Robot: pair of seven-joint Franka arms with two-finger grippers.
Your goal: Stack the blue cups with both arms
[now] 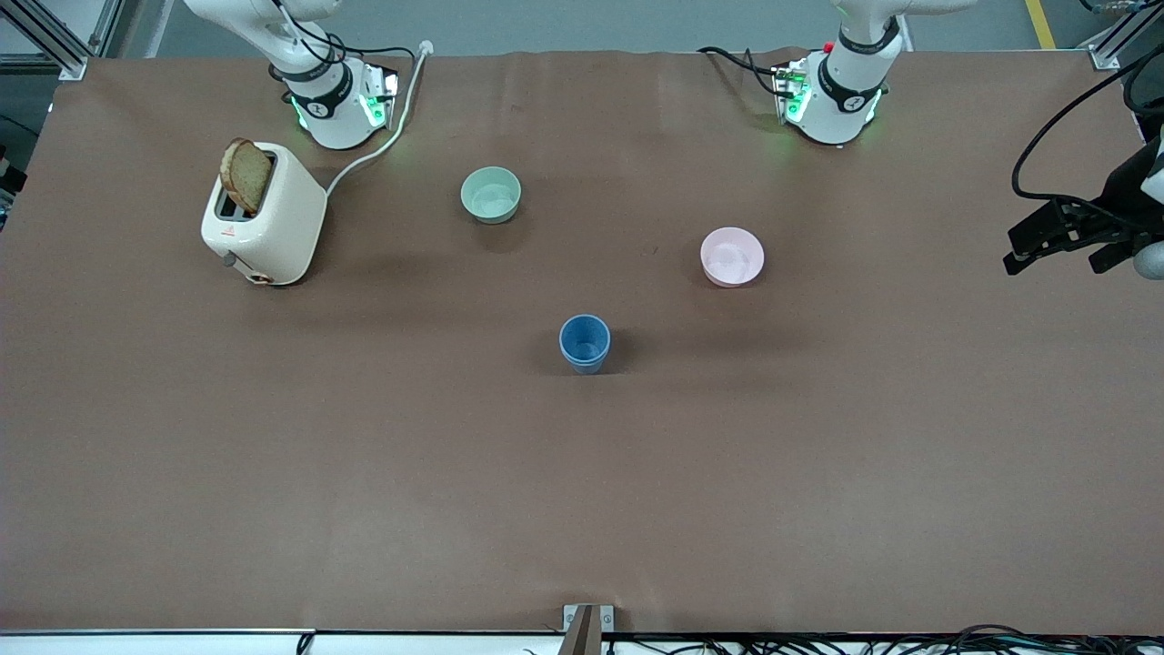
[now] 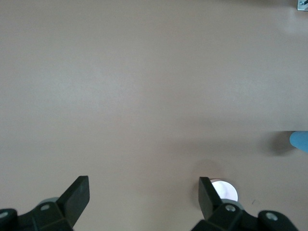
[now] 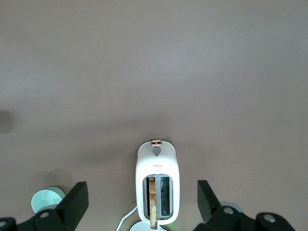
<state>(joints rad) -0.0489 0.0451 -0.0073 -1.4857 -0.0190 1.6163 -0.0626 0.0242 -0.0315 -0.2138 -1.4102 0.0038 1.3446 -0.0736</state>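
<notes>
One blue cup stands upright on the brown table, nearer to the front camera than both bowls; its edge shows at the border of the left wrist view. My left gripper hangs high over the table by its arm's base, open, with nothing between its fingers. My right gripper hangs high over the toaster, open and empty too. Only the left gripper shows in the front view; the arms' bases do too.
A white toaster with a bread slice stands toward the right arm's end. A mint-green bowl and a pink bowl sit farther from the front camera than the cup. My black cabled left gripper overhangs the left arm's end.
</notes>
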